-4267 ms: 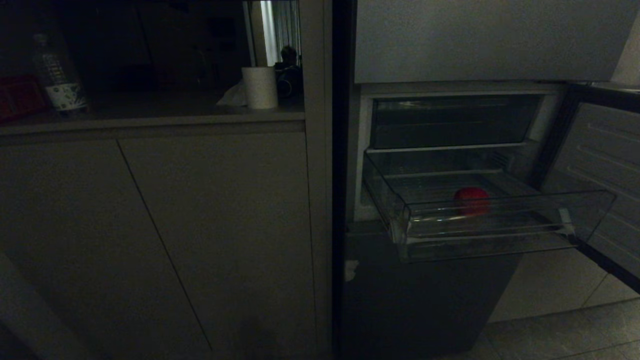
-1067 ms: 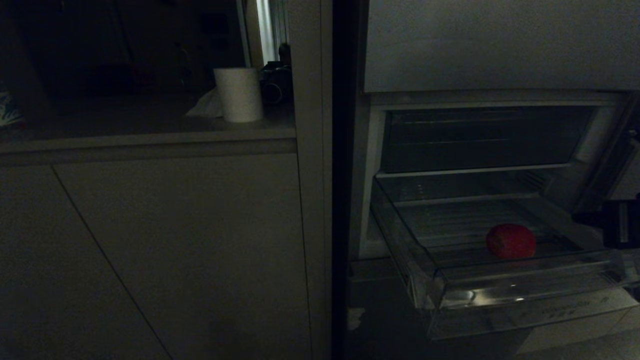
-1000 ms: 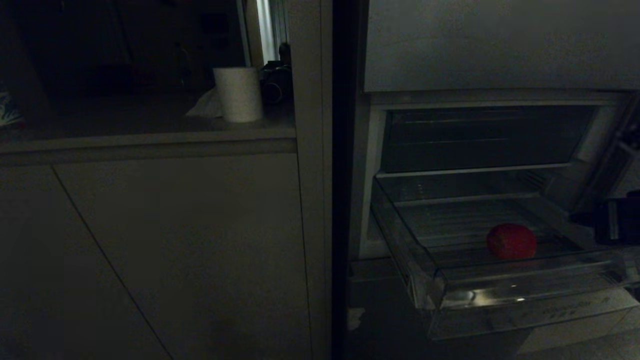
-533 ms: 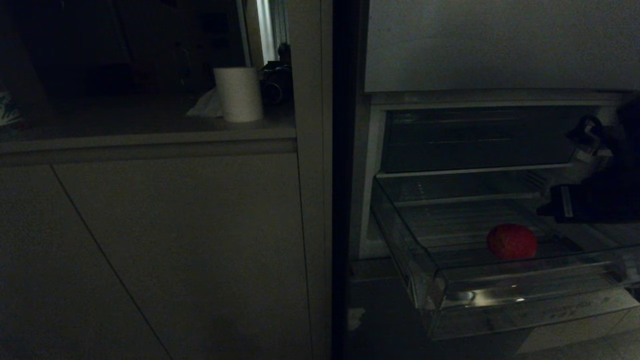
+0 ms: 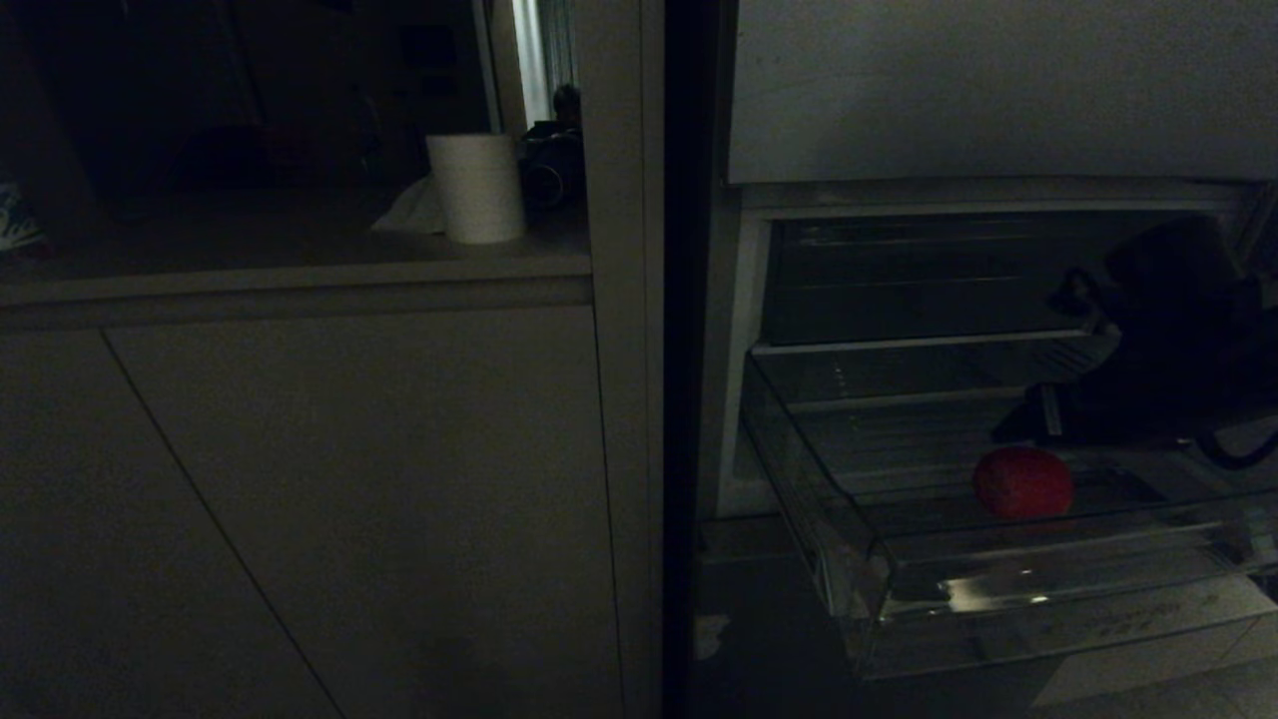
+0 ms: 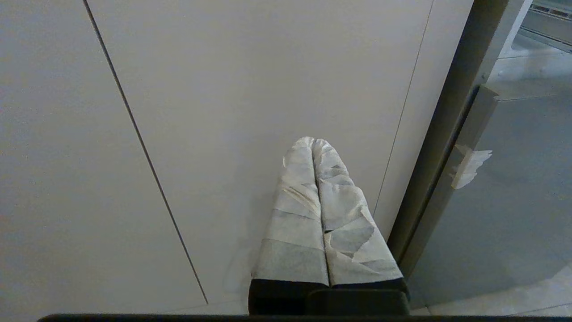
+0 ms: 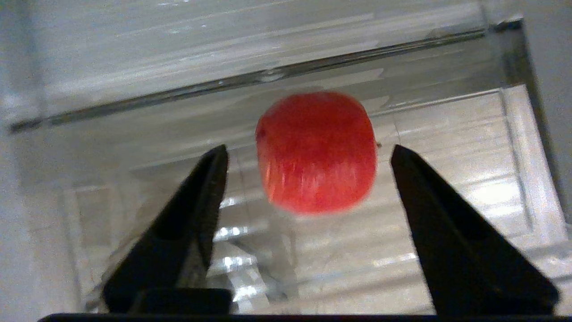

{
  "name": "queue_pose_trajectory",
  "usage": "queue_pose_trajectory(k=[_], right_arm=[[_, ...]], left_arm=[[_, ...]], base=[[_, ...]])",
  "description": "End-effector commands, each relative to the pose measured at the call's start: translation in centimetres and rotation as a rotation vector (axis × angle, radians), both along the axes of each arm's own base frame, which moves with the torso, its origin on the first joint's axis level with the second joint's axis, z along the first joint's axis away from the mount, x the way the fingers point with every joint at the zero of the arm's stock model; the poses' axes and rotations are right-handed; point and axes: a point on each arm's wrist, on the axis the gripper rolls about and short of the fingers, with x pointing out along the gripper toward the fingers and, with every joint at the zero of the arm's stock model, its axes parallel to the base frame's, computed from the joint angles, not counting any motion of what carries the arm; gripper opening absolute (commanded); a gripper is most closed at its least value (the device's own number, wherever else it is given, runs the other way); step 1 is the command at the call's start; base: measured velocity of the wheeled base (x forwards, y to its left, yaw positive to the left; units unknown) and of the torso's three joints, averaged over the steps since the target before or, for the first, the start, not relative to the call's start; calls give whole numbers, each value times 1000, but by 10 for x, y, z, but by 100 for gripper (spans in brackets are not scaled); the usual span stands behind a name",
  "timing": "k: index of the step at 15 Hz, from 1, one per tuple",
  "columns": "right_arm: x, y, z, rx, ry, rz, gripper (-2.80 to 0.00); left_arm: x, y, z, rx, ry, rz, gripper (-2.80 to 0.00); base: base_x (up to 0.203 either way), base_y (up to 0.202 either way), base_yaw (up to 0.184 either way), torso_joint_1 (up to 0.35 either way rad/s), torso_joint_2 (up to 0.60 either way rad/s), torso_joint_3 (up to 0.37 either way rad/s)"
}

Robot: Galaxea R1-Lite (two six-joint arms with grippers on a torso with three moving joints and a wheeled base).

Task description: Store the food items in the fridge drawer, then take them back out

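- Fingers point(image 7: 210, 197) of the right gripper point(image 7: 308, 152) are spread wide with nothing between them touching; the red food item point(image 7: 316, 151) sits framed in the gap, beyond the tips, which suggests they are parted to fit around it.
- From the head view, the right gripper point(image 5: 1028, 424) hangs over the right part of the fridge drawer point(image 5: 1048, 599), just above and behind the red food item point(image 5: 1023, 482), which rests on the drawer floor near the front lip.
- Only one red item is visible; a second cannot be made out.
- That clear plastic drawer is pulled well out of the dark grey fridge point(image 5: 988, 90), leaving its top open so an arm can come in from above.
- Judging by this, the item is already stored and the step in hand looks like taking it back out.
- Left gripper point(image 6: 315, 143), its taped fingers point(image 6: 292, 214) pressed together and holding nothing, is parked low in front of a pale cabinet door point(image 6: 250, 80), beside the fridge's edge, where a scrap of whitish tape point(image 6: 469, 163) shows.
- On the tabletop point(image 5: 300, 250) to the left of the fridge stands a white paper roll point(image 5: 476, 188), well apart from the work.
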Motion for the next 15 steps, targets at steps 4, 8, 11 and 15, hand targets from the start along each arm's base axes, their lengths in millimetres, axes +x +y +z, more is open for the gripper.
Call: queue_pose_trajectory(k=[4,8,11,15], right_arm=[[24,0,-26,-18,72,-32,0],[31,-1,-41,-10,115,-59,0],[33,-1,-46,-12,131,-61,0],[40,0,-56,-13,154,-61,0]], left_arm=[[0,0,0,0,0,1,-280],[0,0,0,0,0,1,-280],[0,0,0,0,0,1,-280],[0,0,0,0,0,1,-280]], base=[[0,0,0,0,0,0],[0,0,0,0,0,0],[0,0,0,0,0,0],[0,0,0,0,0,0]])
